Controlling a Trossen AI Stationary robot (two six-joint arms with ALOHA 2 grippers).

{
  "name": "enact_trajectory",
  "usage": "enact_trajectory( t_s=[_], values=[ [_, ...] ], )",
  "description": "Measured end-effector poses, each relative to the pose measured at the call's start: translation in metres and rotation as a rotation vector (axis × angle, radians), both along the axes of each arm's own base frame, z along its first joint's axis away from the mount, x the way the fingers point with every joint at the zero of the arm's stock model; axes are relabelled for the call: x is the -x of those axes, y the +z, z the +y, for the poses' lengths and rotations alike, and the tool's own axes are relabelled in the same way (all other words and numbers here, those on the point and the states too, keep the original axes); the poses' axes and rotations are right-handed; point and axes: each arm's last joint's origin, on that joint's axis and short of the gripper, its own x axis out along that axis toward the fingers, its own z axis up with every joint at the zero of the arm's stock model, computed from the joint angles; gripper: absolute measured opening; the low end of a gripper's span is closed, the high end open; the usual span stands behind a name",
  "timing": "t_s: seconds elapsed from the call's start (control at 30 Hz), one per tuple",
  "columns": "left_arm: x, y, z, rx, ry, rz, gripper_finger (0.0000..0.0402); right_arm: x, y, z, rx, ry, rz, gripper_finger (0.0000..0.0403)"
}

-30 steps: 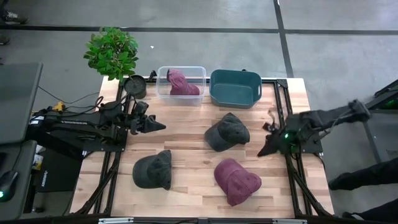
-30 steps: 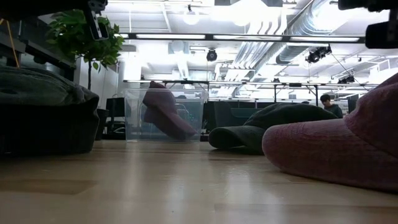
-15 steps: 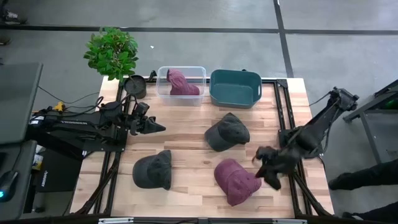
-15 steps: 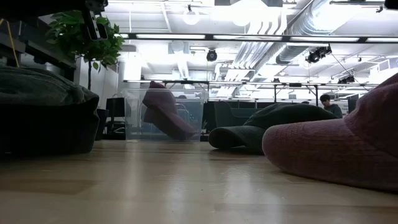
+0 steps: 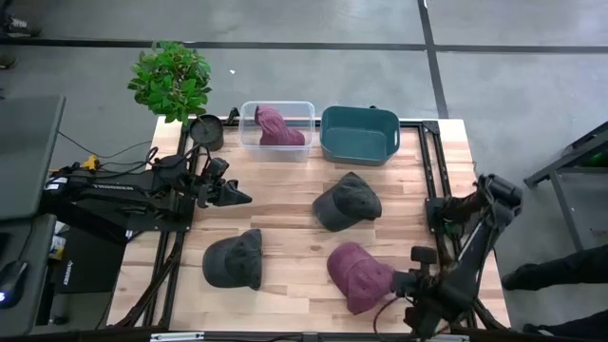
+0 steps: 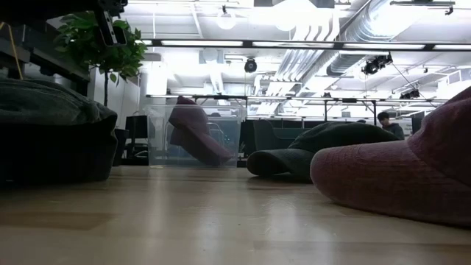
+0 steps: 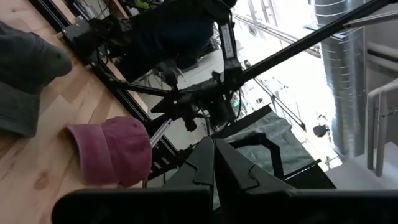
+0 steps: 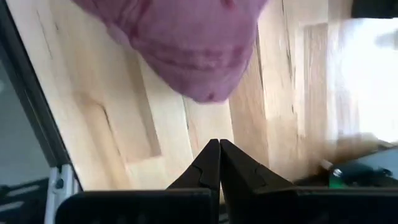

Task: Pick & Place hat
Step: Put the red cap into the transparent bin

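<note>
A maroon hat (image 5: 359,275) (image 8: 186,43) (image 6: 412,169) lies crown up on the wooden table near its near edge. My right gripper (image 5: 391,283) (image 8: 219,144) is shut and low over the table just right of this hat, pointing nearly straight down, with a strip of bare wood between. Two dark grey hats lie on the table, one in the middle (image 5: 347,201) and one toward the near left (image 5: 235,258). A second maroon hat (image 5: 275,126) sits in a clear bin (image 5: 302,114). My left gripper (image 5: 233,197) (image 7: 213,142) waits shut at the table's left side.
A teal bin (image 5: 359,135) stands at the far edge beside the clear bin. A potted plant (image 5: 171,78) and a dark round object (image 5: 206,131) are at the far left corner. Black frame rails run along both table sides. Bare wood lies between the hats.
My right arm has swung from the table's right edge toward the near edge and come down beside the near maroon hat, turning so that its fingers point nearly straight down. No hat has moved.
</note>
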Motion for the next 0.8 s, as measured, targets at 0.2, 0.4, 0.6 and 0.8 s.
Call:
enact_trajectory(
  t_s=[0.2,0.4,0.6,0.8],
  values=[
    [0.000,0.001,0.001,0.061,0.017,0.010,0.0000,0.014,-0.009,0.017,0.069,0.071,0.000,0.0000],
    [0.000,0.001,0.001,0.067,0.032,0.008,0.0000,0.024,-0.021,0.020,0.073,0.101,0.008,0.0000],
    [0.000,0.001,0.001,0.068,0.034,0.008,0.0000,0.023,-0.036,0.027,0.015,0.307,0.001,0.0011],
    [0.000,0.000,0.001,0.068,0.034,0.014,0.0000,0.019,-0.045,0.033,-0.041,0.400,-0.063,0.0065]
  ],
)
